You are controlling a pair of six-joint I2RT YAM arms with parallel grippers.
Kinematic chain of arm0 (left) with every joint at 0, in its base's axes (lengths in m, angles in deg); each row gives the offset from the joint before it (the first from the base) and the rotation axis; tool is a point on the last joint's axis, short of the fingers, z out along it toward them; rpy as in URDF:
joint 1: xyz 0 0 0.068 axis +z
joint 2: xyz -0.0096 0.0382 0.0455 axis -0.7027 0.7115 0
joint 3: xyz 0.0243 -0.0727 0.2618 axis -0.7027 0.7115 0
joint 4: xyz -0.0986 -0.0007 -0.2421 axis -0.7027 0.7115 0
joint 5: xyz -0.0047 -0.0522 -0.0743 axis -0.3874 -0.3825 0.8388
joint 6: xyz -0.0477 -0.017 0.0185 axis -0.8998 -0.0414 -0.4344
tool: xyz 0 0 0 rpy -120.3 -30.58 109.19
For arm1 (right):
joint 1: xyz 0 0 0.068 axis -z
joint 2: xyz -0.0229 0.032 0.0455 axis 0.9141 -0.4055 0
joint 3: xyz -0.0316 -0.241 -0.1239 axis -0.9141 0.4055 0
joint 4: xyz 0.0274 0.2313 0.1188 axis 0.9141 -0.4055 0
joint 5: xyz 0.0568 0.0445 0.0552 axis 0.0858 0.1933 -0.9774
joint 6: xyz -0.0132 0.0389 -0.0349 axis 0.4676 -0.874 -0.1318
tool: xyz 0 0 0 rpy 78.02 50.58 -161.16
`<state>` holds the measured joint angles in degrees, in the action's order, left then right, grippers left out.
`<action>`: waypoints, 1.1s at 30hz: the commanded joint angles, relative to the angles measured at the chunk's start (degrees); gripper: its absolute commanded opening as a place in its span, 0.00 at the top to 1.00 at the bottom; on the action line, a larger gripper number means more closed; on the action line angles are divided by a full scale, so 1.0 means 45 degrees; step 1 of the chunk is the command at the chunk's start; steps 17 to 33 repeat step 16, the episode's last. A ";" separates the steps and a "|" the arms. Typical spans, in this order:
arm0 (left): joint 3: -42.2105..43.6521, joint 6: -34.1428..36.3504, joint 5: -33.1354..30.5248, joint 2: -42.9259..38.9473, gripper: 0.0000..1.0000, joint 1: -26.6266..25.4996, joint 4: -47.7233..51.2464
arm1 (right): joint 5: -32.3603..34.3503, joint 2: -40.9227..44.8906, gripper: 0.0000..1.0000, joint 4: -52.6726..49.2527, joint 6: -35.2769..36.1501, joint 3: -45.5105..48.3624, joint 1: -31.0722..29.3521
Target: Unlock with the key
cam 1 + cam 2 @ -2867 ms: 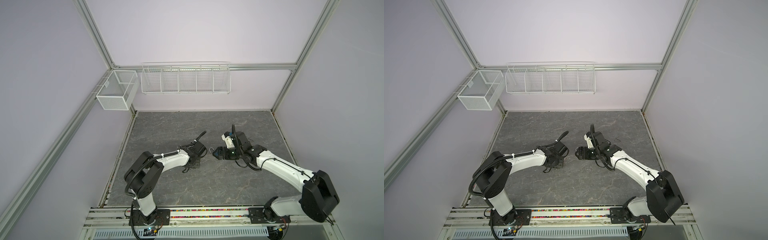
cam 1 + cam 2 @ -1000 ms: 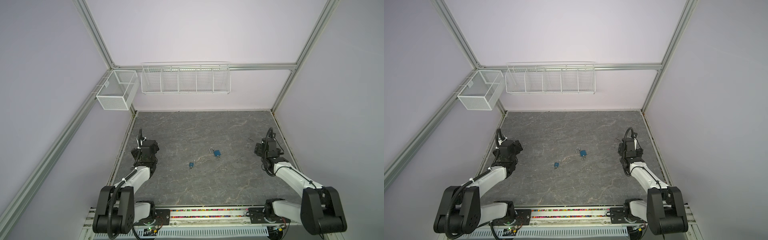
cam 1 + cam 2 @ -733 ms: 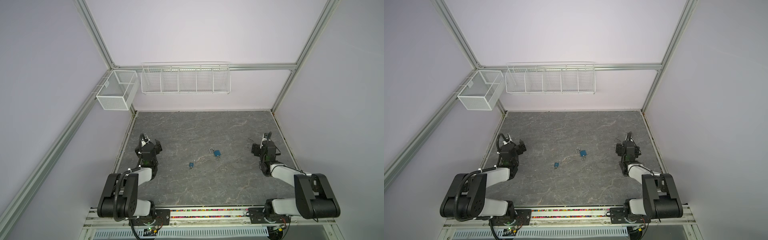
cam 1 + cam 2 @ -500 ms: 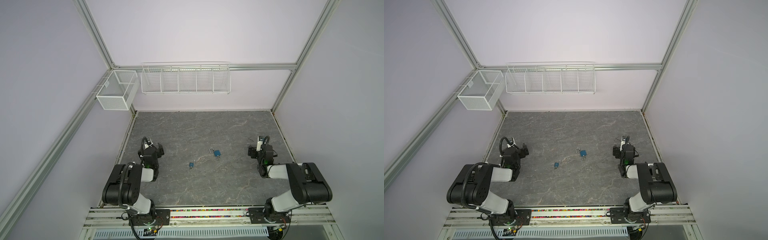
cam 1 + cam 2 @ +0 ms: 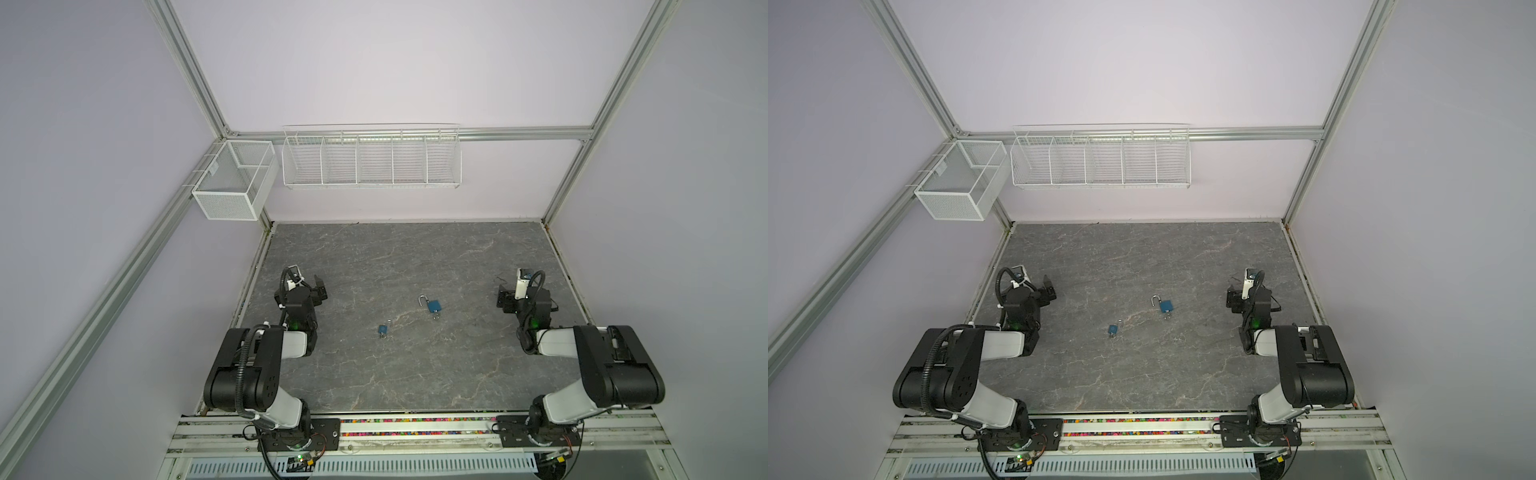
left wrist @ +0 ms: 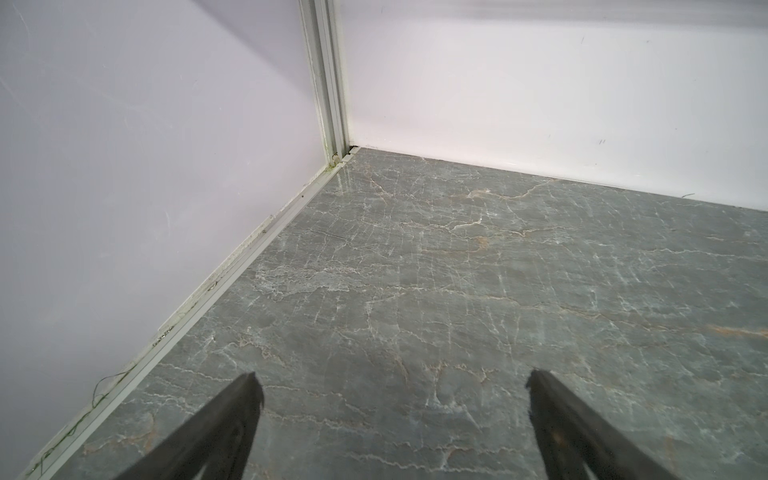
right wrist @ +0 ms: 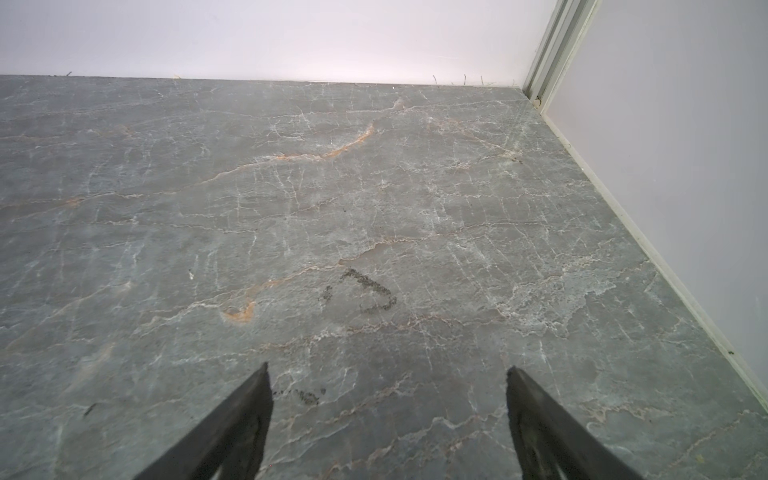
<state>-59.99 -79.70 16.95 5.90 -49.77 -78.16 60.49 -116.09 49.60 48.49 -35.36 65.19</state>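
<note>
Left gripper [image 5: 321,291] and right gripper [image 5: 505,298] sit at opposite table [image 5: 415,257] edges, jaws wide, holding nothing (unlocking appears done). The larger blue padlock [image 5: 435,306] lies mid-table, shackle [image 5: 423,300] swung open, needing no support.

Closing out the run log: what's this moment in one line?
left end effector open, empty | right end effector open, empty | larger padlock on table, shackle open | smaller padlock nearby, apart

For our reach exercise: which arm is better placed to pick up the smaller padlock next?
Left, probably. The smaller padlock lies nearer the left fingers than the right fingers. Both pairs stand open and empty, so distance decides.
</note>
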 commanded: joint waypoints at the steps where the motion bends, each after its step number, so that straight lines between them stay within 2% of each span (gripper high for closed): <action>1: 0.0098 0.0155 -0.0119 0.0126 0.01 0.0102 -0.0439 | -0.0162 0.0137 0.11 0.0366 0.0315 -0.0112 0.0005; 33: 0.0095 0.0150 -0.0119 0.0107 0.01 0.0096 -0.0414 | -0.0182 0.0144 0.11 0.0359 0.0315 -0.0108 0.0006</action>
